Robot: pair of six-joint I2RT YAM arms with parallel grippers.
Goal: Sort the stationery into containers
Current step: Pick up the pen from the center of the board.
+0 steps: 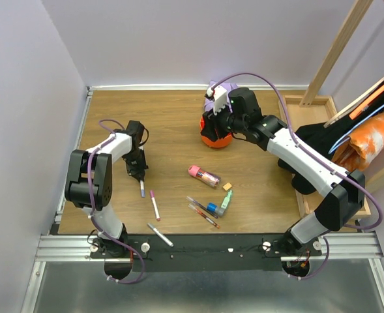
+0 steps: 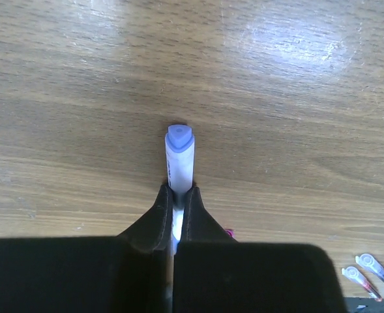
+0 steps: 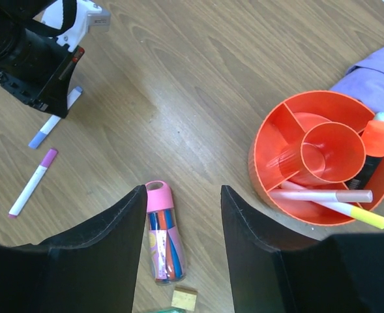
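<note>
The left arm is folded at the elbow on the left of the wooden surface (image 1: 172, 117), its wrist pointing down. The left gripper (image 2: 177, 195) is pressed together on a white pen with a lilac cap (image 2: 179, 160), and the capped end sticks out past the fingertips. Whether the pen rests on the surface or hangs just above it cannot be told.

The right arm stretches forward and to the left across the surface, with its wrist over the round orange plastic cup (image 3: 260, 176) at the far middle. The right gripper (image 3: 182, 192) is partly open and holds nothing. The cup stands upright just beside a lilac cloth (image 3: 374, 85). An orange highlighter (image 3: 374, 147), a pale pink pen (image 3: 322, 194) and a yellow-tipped pen (image 3: 348, 212) lie in its outer compartments.

A clear tube with a pink cap (image 3: 160, 241) lies on the surface below the open fingers, with a tan eraser (image 3: 184, 298) near it. A pink-capped white pen (image 3: 32, 182) lies apart, to the left.
</note>
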